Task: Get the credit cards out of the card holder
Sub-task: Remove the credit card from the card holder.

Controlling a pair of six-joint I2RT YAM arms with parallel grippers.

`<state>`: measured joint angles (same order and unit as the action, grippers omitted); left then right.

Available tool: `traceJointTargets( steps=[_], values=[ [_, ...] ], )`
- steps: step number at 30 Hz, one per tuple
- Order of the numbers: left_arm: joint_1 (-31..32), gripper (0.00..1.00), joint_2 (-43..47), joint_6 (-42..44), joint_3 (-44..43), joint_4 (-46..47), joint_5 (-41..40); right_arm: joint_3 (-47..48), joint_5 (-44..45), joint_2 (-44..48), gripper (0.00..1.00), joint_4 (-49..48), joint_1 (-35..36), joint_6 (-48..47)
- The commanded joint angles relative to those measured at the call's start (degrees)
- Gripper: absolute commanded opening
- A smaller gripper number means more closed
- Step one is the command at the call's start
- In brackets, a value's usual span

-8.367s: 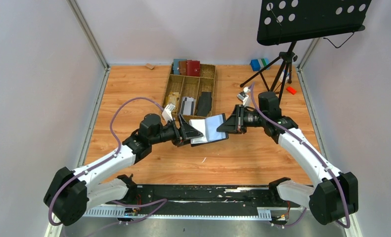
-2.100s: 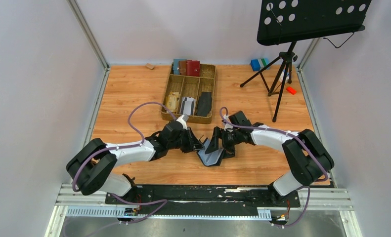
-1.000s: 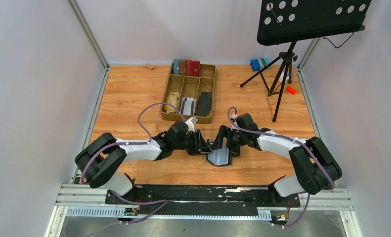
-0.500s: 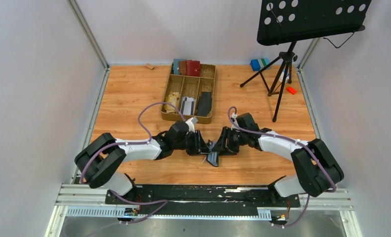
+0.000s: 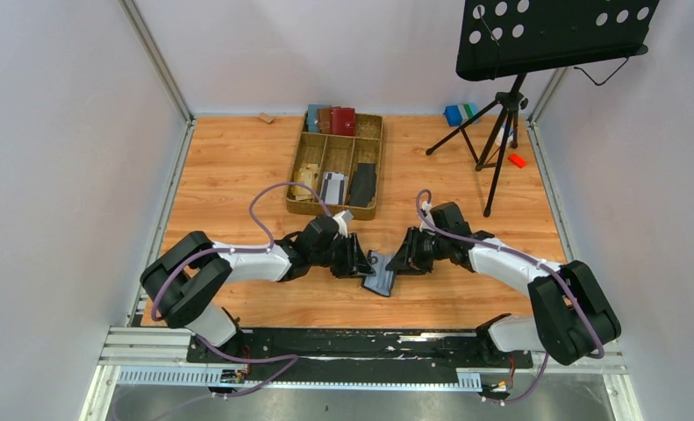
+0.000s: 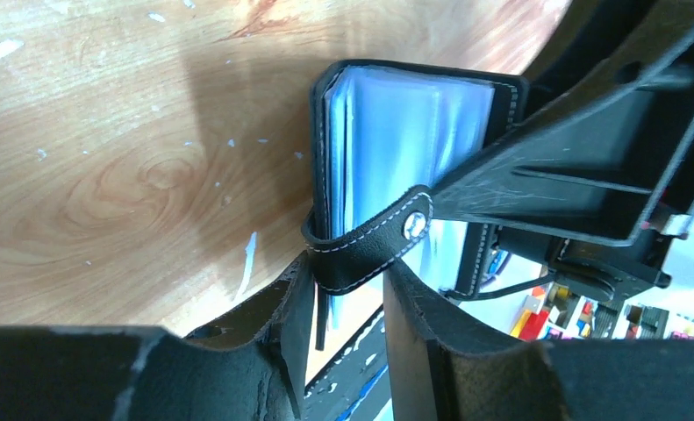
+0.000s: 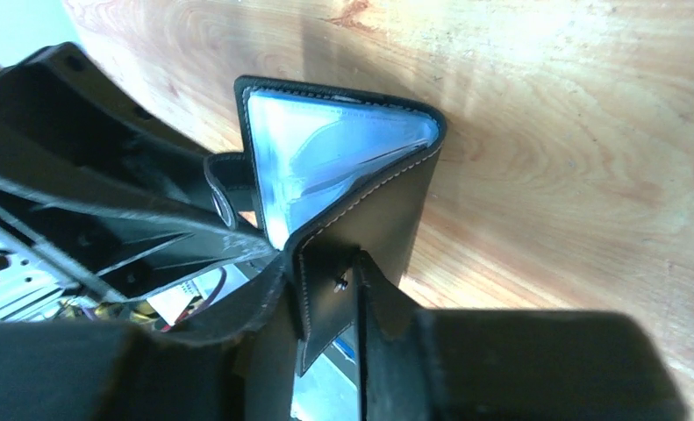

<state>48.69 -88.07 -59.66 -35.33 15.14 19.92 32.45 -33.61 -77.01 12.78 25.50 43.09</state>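
Note:
The black card holder point(image 5: 380, 279) stands partly folded on the wood between my two grippers, its grey-blue sleeve pages point(image 6: 396, 132) fanned open point(image 7: 325, 158). My right gripper point(image 5: 398, 263) is shut on one black cover point(image 7: 323, 263) near its snap stud. My left gripper point(image 5: 367, 263) is at the other side, jaws apart point(image 6: 347, 272), with the closure tab point(image 6: 369, 246) lying across its fingertips and a thin cover edge loose in the gap. I make out no card in the sleeves. Whitish credit cards point(image 5: 332, 187) lie in the tray.
A wooden compartment tray point(image 5: 332, 211) sits behind the holder, with blue, brown and red wallets point(image 5: 332, 119) at its back and a long black flat piece point(image 5: 363, 182). A music stand's tripod point(image 5: 499, 123) stands at the back right, near small blue point(image 5: 454, 114) and red point(image 5: 517, 160) blocks.
The holder was held open in the air some seconds ago; now it is folded up on edge. My right gripper has come down toward the table. The left has come down too and partly closed.

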Motion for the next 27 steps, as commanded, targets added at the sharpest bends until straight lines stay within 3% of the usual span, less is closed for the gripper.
traceJointTargets(
  steps=[1,7,14,18,23,27],
  values=[
    [0.27,0.41,-1.62,0.30,-1.59,2.54,1.91,-1.89,1.31,0.90,0.20,-1.19,-0.94,-0.82],
    [0.27,0.30,-1.42,-1.36,-1.44,6.61,3.03,-3.11,0.64,0.37,0.17,-0.69,-2.49,-1.37],
    [0.27,0.34,3.97,1.68,-1.68,1.69,0.42,-3.75,0.59,-0.29,0.45,0.40,-3.23,-3.09],
    [0.33,0.30,2.22,1.41,-2.17,4.68,3.68,-5.93,-3.21,-0.01,0.53,-6.84,-3.27,-0.44],
    [0.70,0.28,-0.78,1.08,-3.03,6.59,6.25,-8.03,-5.97,-1.62,0.54,-13.12,-3.27,3.03],
    [0.71,0.28,-1.73,1.72,-3.74,5.82,6.85,-9.71,-8.21,-1.06,0.69,-18.70,-3.26,4.97]
  ],
)
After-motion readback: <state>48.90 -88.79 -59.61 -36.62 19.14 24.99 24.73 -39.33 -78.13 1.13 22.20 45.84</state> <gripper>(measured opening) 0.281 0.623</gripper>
